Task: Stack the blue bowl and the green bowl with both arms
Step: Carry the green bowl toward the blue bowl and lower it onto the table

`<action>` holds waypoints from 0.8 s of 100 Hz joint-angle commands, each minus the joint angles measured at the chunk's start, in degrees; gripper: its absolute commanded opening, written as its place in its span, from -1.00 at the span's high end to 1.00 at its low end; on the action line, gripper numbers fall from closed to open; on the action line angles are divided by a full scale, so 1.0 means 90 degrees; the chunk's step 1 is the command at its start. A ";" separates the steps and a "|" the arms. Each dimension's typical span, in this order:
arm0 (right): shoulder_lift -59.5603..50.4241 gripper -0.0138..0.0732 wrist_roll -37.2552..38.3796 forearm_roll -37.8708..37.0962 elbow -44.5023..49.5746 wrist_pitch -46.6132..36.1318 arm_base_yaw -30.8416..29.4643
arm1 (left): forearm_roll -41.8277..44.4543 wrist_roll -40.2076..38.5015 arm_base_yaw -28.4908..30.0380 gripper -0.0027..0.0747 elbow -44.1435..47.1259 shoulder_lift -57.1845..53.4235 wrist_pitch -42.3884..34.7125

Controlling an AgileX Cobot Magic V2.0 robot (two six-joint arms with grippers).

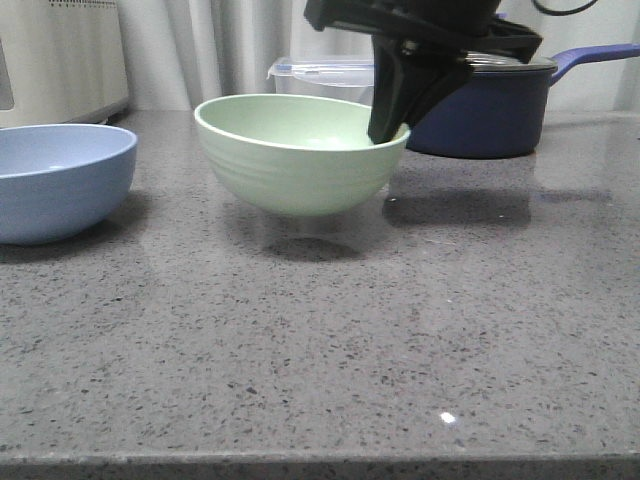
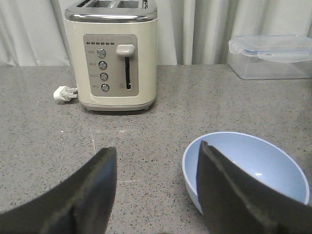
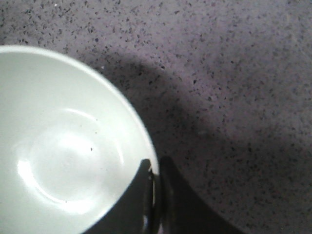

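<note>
The green bowl (image 1: pixel 300 152) hangs just above the counter at the middle, its shadow below it. My right gripper (image 1: pixel 388 128) is shut on its right rim, one finger inside and one outside (image 3: pixel 155 170); the bowl's pale inside (image 3: pixel 63 146) fills that view. The blue bowl (image 1: pixel 55 180) stands on the counter at the far left, and in the left wrist view its rim (image 2: pixel 243 168) lies partly behind one finger. My left gripper (image 2: pixel 156 161) is open and empty, above the counter beside the blue bowl.
A cream toaster (image 2: pixel 114 53) stands at the back left, its plug (image 2: pixel 63 92) lying beside it. A clear lidded container (image 1: pixel 325 75) and a dark navy saucepan (image 1: pixel 490 105) stand behind the green bowl. The counter's front edge (image 1: pixel 320 458) runs along the bottom.
</note>
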 commanded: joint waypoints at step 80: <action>-0.0293 0.03 -0.0088 0.0105 -0.0283 -0.0274 0.0030 | -0.0015 -0.0064 0.0028 -0.02 -0.0229 0.0086 -0.0516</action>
